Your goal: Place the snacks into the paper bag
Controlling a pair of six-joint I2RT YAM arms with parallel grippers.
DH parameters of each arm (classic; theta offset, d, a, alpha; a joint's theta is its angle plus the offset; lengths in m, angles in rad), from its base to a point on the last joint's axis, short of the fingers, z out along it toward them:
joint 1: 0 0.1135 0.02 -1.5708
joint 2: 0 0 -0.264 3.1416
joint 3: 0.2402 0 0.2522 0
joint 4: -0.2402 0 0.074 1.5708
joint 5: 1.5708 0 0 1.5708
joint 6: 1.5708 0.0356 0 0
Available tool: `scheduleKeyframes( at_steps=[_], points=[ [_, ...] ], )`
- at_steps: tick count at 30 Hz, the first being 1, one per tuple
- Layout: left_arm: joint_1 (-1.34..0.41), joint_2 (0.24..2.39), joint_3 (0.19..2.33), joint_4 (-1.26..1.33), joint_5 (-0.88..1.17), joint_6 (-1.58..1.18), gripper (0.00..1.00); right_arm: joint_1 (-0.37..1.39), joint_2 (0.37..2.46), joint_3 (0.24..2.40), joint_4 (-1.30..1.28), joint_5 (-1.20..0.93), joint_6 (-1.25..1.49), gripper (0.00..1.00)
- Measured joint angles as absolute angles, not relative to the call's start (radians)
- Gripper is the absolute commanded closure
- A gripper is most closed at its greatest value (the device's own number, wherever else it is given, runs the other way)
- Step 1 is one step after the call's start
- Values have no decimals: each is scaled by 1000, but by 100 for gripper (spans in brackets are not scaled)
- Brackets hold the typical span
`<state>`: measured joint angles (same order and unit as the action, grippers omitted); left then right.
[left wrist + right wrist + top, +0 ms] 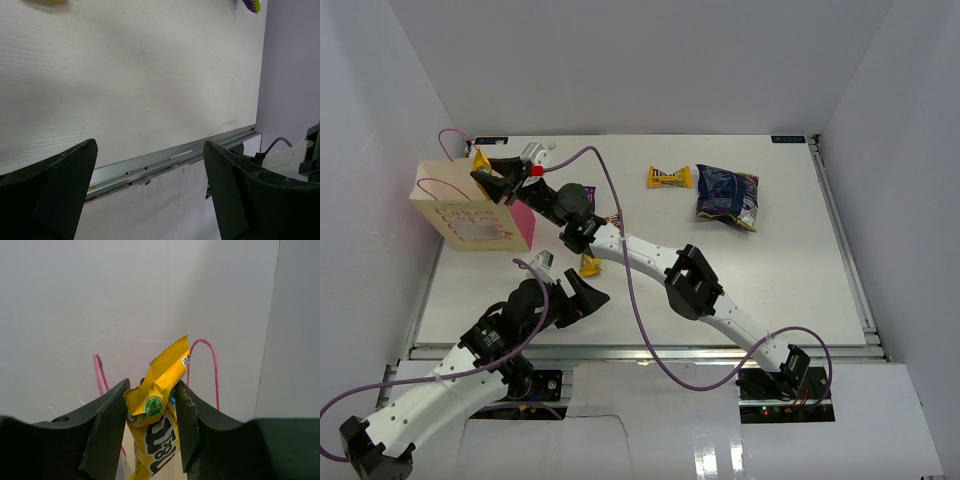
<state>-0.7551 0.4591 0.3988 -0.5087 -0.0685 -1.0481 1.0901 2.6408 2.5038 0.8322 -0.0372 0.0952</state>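
Paper bag (470, 222) stands far left on the table (790, 285), can't see what's inside it. The blue snack bag (727, 196), a yellow packet (669, 177) and a second small yellow one (589, 265) lie out on the table, so I'd say plenty is left. The right arm reaches across with the right gripper (151, 385) pinching the held yellow packet (160, 370) over the bag's mouth, and the left gripper (150, 145) hangs spread and empty by the near edge.

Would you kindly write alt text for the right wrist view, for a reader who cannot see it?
A crumpled yellow candy packet is pinched upright between the two dark jaws of the right gripper. Behind it, two thin pink cord handles loop up against a plain white wall.
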Motion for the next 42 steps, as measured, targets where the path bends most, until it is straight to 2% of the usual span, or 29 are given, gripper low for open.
scheduleKeyframes(
  at_steps=[10, 14, 28, 37, 41, 42],
  points=[
    [-755, 480, 400, -508, -67, -1048, 3, 1088, 2640, 2504, 814, -41, 71, 39],
    [-755, 488, 401, -509, -65, -1048, 3, 1088, 2640, 2503, 811, -44, 67, 29],
    [-755, 514, 409, -491, -59, -1048, 2, 1075, 2640, 2489, 806, -57, 36, 5],
    [-755, 529, 410, -475, -52, -1045, 2, 1060, 2640, 2489, 803, -71, 19, 6],
    [-755, 584, 432, -447, -54, -1006, 2, 1040, 2612, 2463, 757, -128, 18, 12],
    [-755, 612, 443, -433, -57, -989, 2, 1030, 2590, 2445, 726, -155, 19, 17]
  ],
)
